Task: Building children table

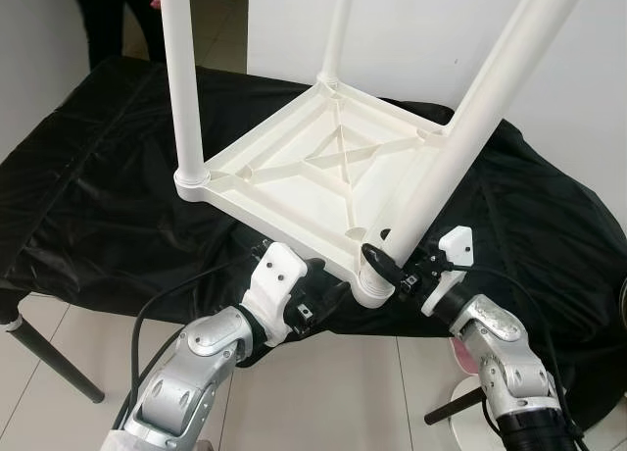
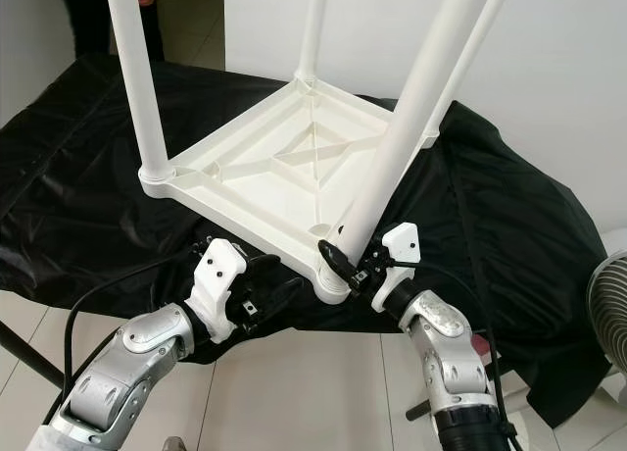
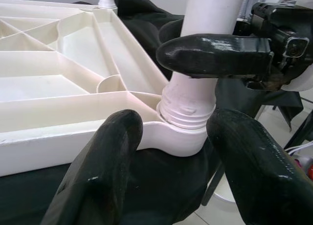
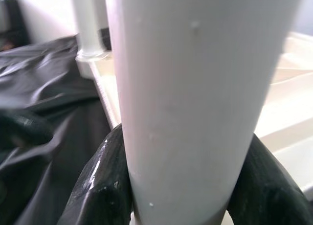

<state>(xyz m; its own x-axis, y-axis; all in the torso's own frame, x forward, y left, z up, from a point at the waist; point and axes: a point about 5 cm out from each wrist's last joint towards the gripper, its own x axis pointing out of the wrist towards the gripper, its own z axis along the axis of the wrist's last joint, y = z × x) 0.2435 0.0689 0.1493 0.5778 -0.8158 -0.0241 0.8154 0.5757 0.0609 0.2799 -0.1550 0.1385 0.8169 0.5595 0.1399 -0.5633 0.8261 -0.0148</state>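
A white plastic children's table lies upside down on a black cloth. Two legs stand up from its left and far corners. A third leg leans in the near corner socket, its thread showing above the socket. My right gripper is shut on this leg just above the socket; its fingers clasp the white tube from both sides. My left gripper is open just in front of the same corner, fingertips apart on either side of the socket, not touching it.
The cloth covers a low table standing on black legs over a tiled floor. A white wall rises behind. A person stands at the back left. A fan is at the right edge.
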